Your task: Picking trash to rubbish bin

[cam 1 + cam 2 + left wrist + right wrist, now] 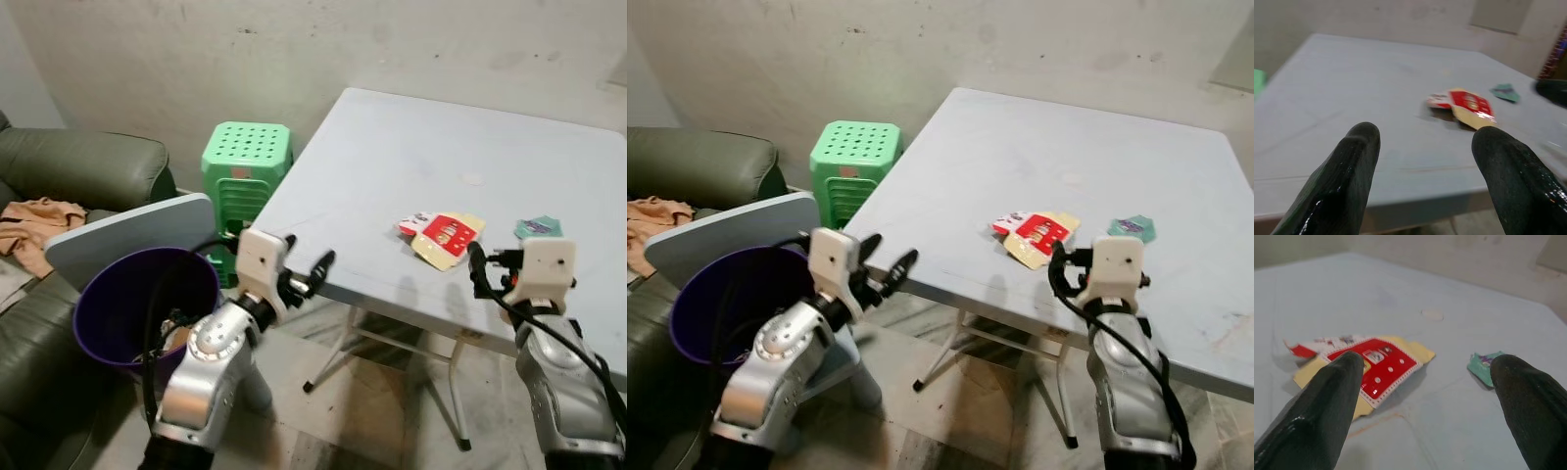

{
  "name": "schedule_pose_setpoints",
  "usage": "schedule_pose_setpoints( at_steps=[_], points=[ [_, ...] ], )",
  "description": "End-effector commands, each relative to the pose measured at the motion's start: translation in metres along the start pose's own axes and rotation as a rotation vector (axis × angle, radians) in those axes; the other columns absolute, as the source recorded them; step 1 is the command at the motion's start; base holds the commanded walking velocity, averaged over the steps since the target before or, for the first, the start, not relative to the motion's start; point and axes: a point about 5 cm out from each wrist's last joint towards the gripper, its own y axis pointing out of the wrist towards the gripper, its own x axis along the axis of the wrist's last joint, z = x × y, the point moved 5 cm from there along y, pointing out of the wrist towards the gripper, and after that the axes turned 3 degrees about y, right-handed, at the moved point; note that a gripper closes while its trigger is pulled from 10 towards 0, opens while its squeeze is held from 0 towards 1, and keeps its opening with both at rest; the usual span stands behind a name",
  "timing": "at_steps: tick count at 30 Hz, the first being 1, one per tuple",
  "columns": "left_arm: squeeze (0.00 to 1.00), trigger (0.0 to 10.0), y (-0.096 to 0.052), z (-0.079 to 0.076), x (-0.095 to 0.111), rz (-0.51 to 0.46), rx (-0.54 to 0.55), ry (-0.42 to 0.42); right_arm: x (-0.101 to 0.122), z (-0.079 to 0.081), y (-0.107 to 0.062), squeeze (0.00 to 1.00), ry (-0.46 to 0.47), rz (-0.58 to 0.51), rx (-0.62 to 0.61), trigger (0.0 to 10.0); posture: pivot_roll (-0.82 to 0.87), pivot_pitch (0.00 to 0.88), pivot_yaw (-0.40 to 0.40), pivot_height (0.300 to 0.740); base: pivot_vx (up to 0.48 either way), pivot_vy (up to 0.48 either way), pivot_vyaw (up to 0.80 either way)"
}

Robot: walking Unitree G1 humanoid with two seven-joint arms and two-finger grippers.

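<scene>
I have the right gripper (1425, 396) low over the near part of the grey counter (392, 157), fingers (1322, 401) spread wide and holding nothing. Just ahead of it lies the red and yellow flattened carton (1364, 367), flat on the counter, with a white-and-red torn piece touching its far-left end. In the head views the carton (443, 237) sits near the counter's front edge, just beside the right gripper's fingertips but not touching them. A small teal wrapper (1486, 366) lies on the counter to the carton's right, apart from it, also seen in the left eye view (537, 227).

My left gripper (306, 279) hangs in the air off the counter's front-left edge, fingers (1339, 186) wide open, empty. From its wrist view it looks across the counter top toward the carton (1466, 105).

The purple bin (127, 304) stands on a grey plastic chair to the left, below and beside my left arm, open top facing up. The chair's back is behind it. A green plastic stool (245, 162) stands by the wall next to the counter. A dark green sofa (78, 166) is at far left with a tan cloth (34, 220) on it.
</scene>
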Motion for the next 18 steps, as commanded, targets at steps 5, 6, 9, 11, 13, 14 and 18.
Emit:
schedule_pose_setpoints(
  at_steps=[5, 6, 9, 11, 13, 14, 18],
  points=[
    [0.0, 10.0, -0.002, -0.016, 0.006, -0.012, -0.043, 0.004, 0.002, 0.008, 0.023, 0.0, -0.126, 0.005, 0.056, 10.0, -0.04, 0.142, -0.058, 0.74, 0.0, 0.0, 0.0],
    [0.0, 10.0, -0.002, -0.017, 0.007, -0.013, -0.046, -0.002, 0.001, 0.011, 0.026, 0.0, -0.136, 0.008, 0.069, 10.0, -0.03, 0.144, -0.059, 0.74, 0.0, 0.0, 0.0],
    [0.0, 10.0, -0.003, -0.018, 0.009, -0.019, -0.046, -0.007, 0.004, 0.019, 0.035, 0.0, -0.166, -0.014, 0.1, 10.0, -0.03, 0.144, -0.059, 0.74, 0.0, 0.0, 0.0],
    [0.0, 10.0, -0.004, -0.018, 0.01, -0.021, -0.048, -0.002, 0.003, 0.023, 0.039, 0.0, -0.167, -0.009, 0.121, 10.0, -0.03, 0.146, -0.061, 0.74, 0.0, 0.0, 0.0],
    [0.0, 10.0, -0.005, -0.018, 0.01, -0.021, -0.05, -0.003, 0.003, 0.027, 0.042, 0.0, -0.153, -0.001, 0.134, 10.0, -0.03, 0.146, -0.061, 0.74, 0.0, 0.0, 0.0],
    [0.0, 10.0, -0.005, -0.018, 0.011, -0.021, -0.048, -0.001, 0.003, 0.031, 0.045, 0.0, -0.162, -0.003, 0.155, 10.0, -0.03, 0.146, -0.061, 0.74, 0.0, 0.0, 0.0],
    [0.0, 10.0, -0.007, -0.014, 0.013, -0.023, -0.037, 0.002, 0.008, 0.044, 0.055, 0.0, -0.178, -0.022, 0.209, 10.0, 0.0, 0.147, -0.061, 0.74, 0.0, 0.0, 0.0]
  ],
)
